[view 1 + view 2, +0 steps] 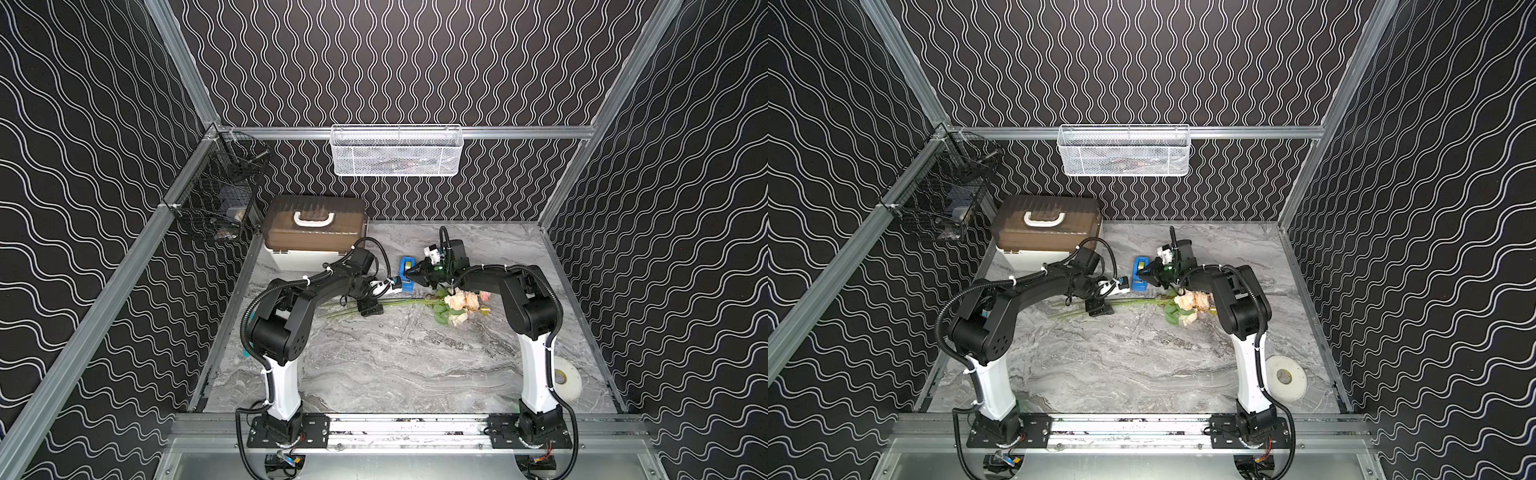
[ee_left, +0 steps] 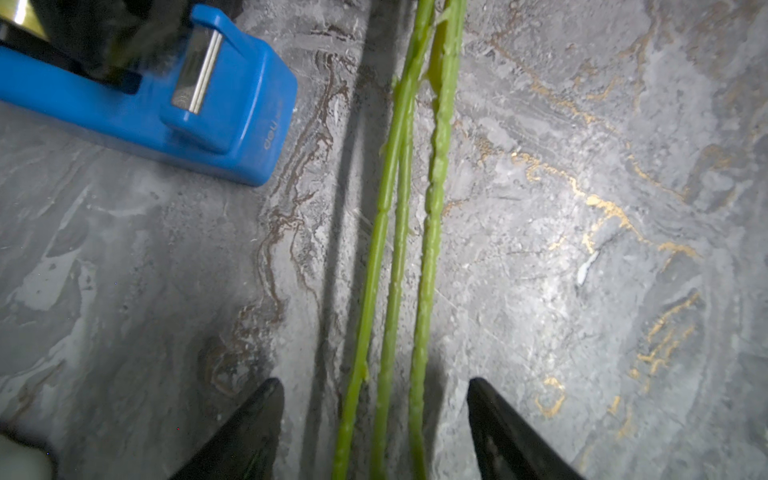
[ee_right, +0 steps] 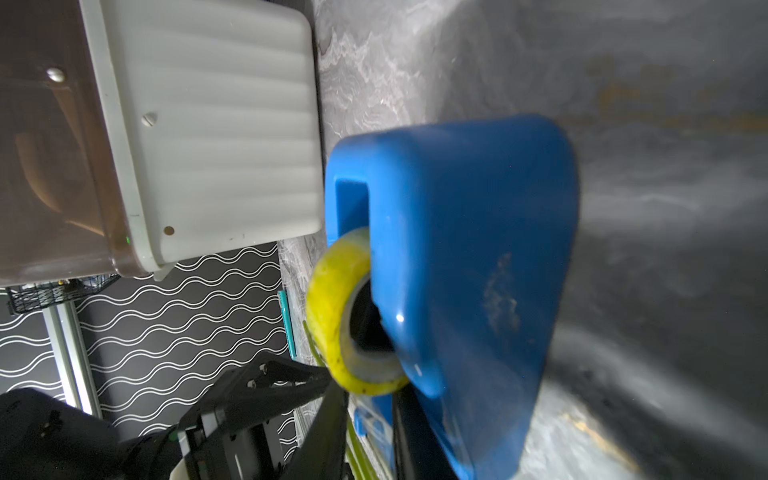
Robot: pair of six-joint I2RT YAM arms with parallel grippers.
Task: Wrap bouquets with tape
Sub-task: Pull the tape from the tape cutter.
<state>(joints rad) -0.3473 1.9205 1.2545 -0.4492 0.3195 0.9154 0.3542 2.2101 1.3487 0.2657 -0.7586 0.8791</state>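
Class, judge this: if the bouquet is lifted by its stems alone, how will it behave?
Likely floppy: the stems are long and thin. Probably top-heavy, as the blooms cluster at one end, so that end may sag. Untaped stems could splay.

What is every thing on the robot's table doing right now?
bouquet: lying flat on the table, no tape on its stems.
yellow tape roll: mounted in the blue dispenser.
blue dispenser: standing on its base.
left gripper: open, one jaw each side of the stems.
right gripper: at the tape roll; nearly shut; closing or not unclear.
storage box: lid closed.
white tape roll: lying flat.
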